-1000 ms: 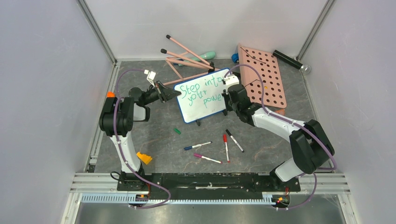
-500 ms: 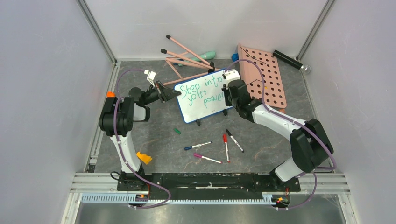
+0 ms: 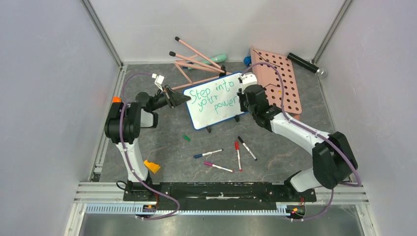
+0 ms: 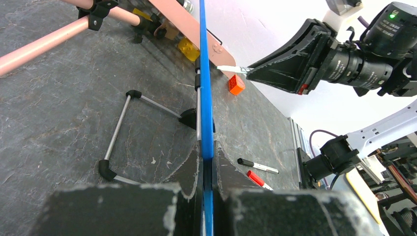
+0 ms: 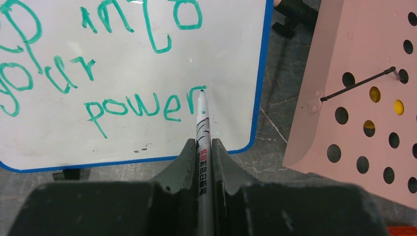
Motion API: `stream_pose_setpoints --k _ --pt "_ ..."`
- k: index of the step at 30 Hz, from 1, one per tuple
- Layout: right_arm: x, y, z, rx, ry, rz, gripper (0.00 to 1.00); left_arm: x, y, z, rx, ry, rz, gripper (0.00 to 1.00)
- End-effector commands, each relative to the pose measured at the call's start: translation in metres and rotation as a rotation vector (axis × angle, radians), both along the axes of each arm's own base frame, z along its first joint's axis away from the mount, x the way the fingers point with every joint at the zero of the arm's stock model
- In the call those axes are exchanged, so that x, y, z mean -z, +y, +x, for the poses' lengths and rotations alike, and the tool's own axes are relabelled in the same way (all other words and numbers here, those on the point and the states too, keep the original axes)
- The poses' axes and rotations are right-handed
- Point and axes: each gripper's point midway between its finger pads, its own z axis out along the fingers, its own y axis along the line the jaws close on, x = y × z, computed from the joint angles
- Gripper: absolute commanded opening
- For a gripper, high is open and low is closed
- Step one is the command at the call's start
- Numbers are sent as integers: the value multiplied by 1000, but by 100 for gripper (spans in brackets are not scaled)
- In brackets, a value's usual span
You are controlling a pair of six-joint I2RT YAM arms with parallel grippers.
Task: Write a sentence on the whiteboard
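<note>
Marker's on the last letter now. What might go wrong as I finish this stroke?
The marker tip sits on the last r, close to the whiteboard's blue right frame; a long stroke may run off it. The left fingers pinch only the board's thin edge, so pen pressure might tip it on its wire feet. The pink pegboard lies just right; a wide swing may hit it.

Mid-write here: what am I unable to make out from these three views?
Left wrist: the whiteboard is edge-on in the left gripper, so its writing face is hidden.
Right wrist: the start of the sentence is cut off by the left edge; the label on the marker is too small to read.
Top external: the right gripper covers the marker's tip.
</note>
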Motion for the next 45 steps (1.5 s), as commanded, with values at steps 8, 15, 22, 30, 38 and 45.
stream_pose_setpoints --k 8,15,22,30,38,45 --pt "-18 13 2 -60 -41 62 0 -10 -1 0 20 -102 13 2" --pt "-13 19 4 -77 -27 64 0 -10 -1 0 21 -102 13 2" --pt "-13 21 8 -80 -26 64 0 -10 -1 0 20 -103 12 2" --pt "-16 22 13 -70 -34 57 0 -10 -1 0 20 -102 12 2" --pt "-7 21 14 -62 -17 43 0 -10 -1 1 21 -101 12 2" --pt "1 12 10 -38 -9 16 0 -10 -1 1 21 -102 12 2"
